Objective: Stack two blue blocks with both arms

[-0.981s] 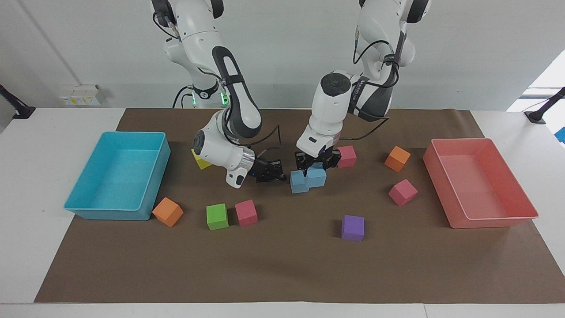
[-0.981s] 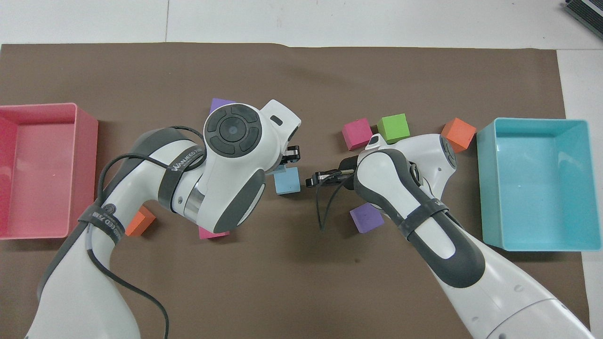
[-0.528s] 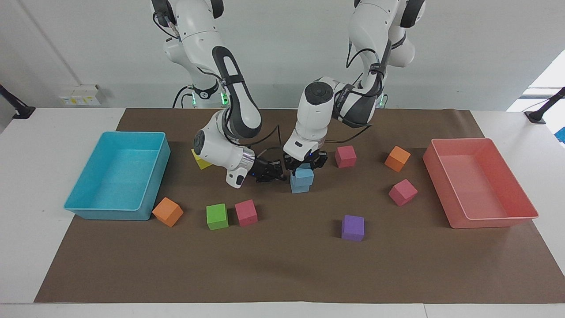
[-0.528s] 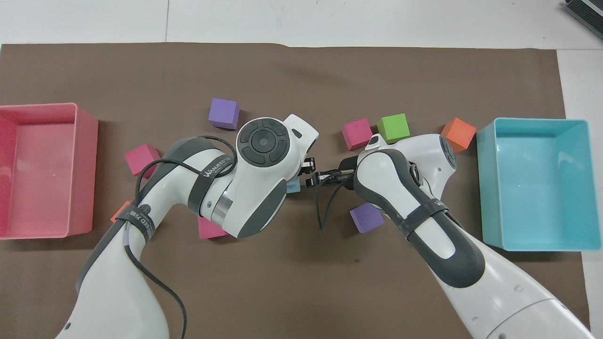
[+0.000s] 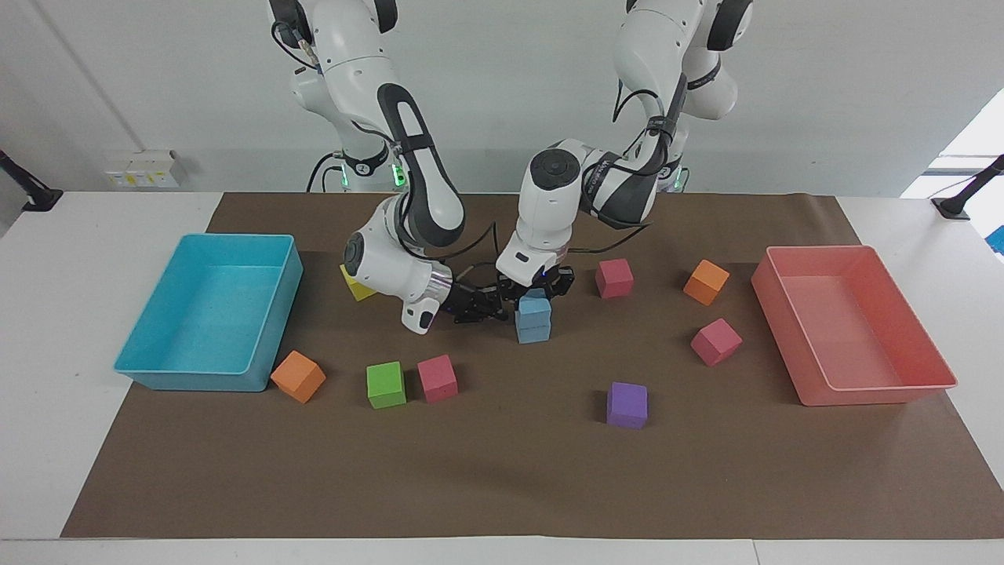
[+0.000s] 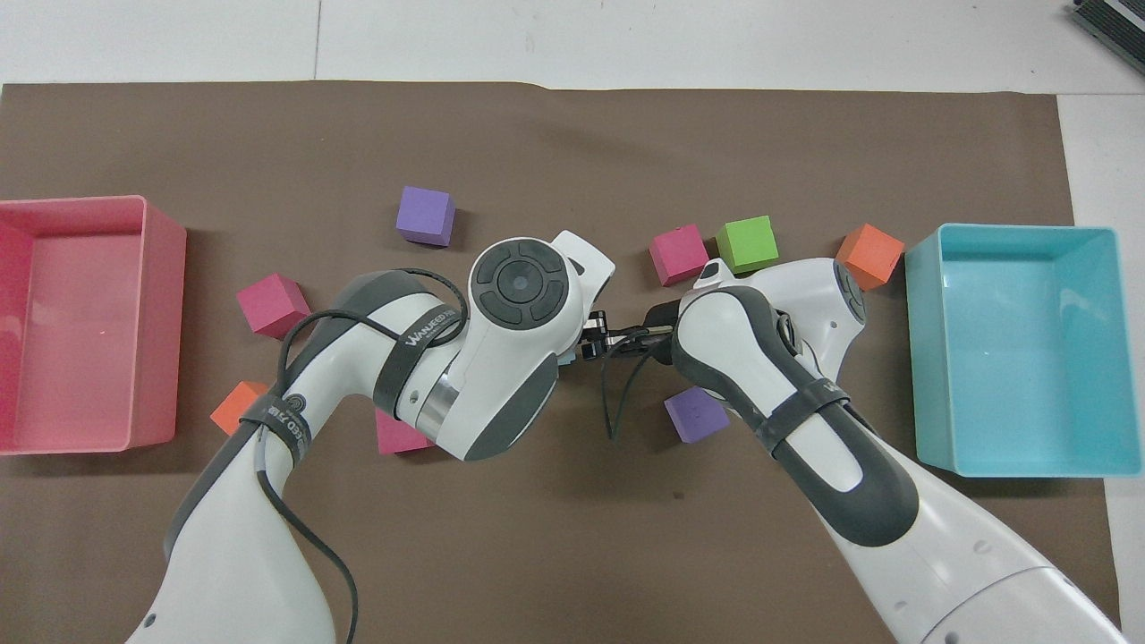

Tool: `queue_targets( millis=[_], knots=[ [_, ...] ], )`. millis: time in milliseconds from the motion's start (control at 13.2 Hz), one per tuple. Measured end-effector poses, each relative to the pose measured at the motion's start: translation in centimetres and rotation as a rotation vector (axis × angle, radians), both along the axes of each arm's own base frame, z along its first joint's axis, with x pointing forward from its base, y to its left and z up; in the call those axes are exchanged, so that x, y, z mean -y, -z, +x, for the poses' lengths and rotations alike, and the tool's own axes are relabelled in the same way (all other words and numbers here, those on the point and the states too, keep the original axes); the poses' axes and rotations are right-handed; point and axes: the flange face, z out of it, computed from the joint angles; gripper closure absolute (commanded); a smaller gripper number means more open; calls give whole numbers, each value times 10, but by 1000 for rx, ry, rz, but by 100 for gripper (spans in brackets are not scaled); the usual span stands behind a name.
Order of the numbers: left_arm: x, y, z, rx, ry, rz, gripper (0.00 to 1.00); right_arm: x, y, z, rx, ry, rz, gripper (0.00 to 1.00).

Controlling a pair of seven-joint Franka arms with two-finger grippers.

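In the facing view, the left gripper (image 5: 538, 289) grips the upper blue block (image 5: 535, 304) just over the lower blue block (image 5: 533, 327) at mid-table, while the right gripper (image 5: 485, 304) waits fully closed and empty just beside them. Overhead, the left arm (image 6: 501, 358) hides both blocks. The foam cubes look light and soft, best pinched gently on two flat sides.

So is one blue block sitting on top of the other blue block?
Yes, in the facing view the upper blue block sits on the lower blue block, with the left pincer shut on the upper one.
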Motion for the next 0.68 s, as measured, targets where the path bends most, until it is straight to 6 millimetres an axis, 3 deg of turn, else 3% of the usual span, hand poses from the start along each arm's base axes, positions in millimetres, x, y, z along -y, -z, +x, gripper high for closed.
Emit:
queue_targets(
  millis=[679],
  knots=[
    [0,2,-3,-9,-17,11,100,0,0,0,0,0,0,100]
  ],
)
